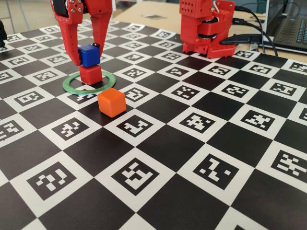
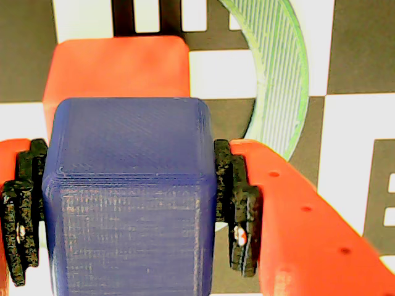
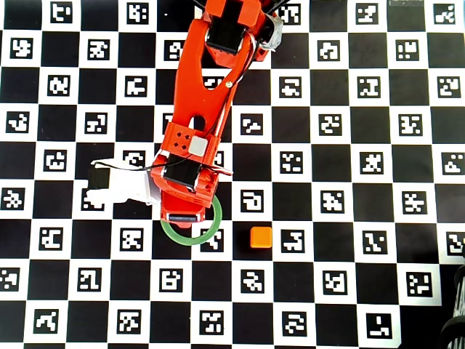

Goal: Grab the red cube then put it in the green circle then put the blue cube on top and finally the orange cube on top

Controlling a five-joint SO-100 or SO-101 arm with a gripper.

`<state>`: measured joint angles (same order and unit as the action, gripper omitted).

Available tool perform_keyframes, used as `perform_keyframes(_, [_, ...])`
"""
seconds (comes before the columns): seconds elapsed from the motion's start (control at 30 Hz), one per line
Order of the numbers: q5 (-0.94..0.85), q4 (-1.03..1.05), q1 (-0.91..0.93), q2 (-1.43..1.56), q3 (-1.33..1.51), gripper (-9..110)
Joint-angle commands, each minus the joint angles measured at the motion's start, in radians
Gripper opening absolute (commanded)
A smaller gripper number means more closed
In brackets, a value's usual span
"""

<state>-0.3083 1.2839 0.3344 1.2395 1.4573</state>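
The red cube [image 1: 90,74] sits inside the green circle [image 1: 72,87] on the checkered board. Directly over it is the blue cube [image 1: 88,55], with my gripper [image 1: 88,56] shut on its two sides; whether it touches the red cube I cannot tell. In the wrist view the blue cube [image 2: 133,197] fills the space between the black pads [image 2: 237,213], with the red cube [image 2: 117,65] just beyond it and an arc of the green circle [image 2: 281,80] to the right. The orange cube [image 1: 112,102] stands alone in front of the ring. From overhead the arm hides both stacked cubes; the orange cube [image 3: 261,238] lies right of the green circle [image 3: 215,224].
The arm's red base [image 1: 207,29] stands at the back of the board with cables [image 1: 254,36] running right. A laptop [image 1: 290,26] sits at the far right edge. The white wrist camera mount [image 3: 120,185] sticks out left of the arm.
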Motion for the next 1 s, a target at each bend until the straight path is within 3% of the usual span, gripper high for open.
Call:
perform_keyframes(0.0, [0.003, -0.014, 0.008, 0.037, -0.009, 6])
perform_keyframes(0.4, [0.006, -0.021, 0.003, 0.029, -0.008, 6])
perform_keyframes(0.97, [0.020, 0.012, 0.003, 0.044, -0.018, 33])
